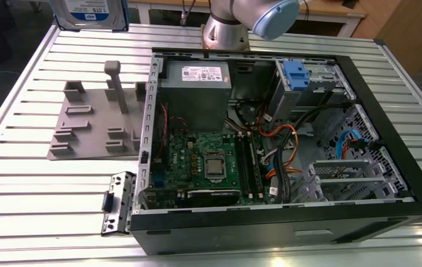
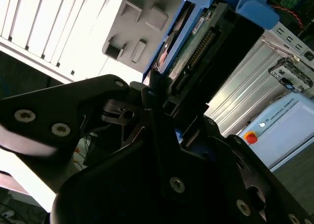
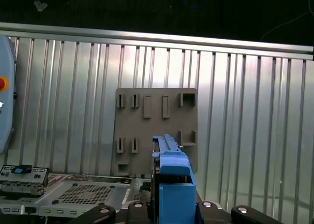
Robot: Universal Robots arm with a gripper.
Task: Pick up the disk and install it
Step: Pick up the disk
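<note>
First wrist view: disk (image 3: 171,182) over grey fixture (image 3: 156,128)

Disk (image 3: 172,179) — smooth blue plastic frame

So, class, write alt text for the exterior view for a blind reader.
The disk hangs at the top edge, toward the exterior view's left, above a slatted table. On it lie a grey fixture and an open computer case.
</note>
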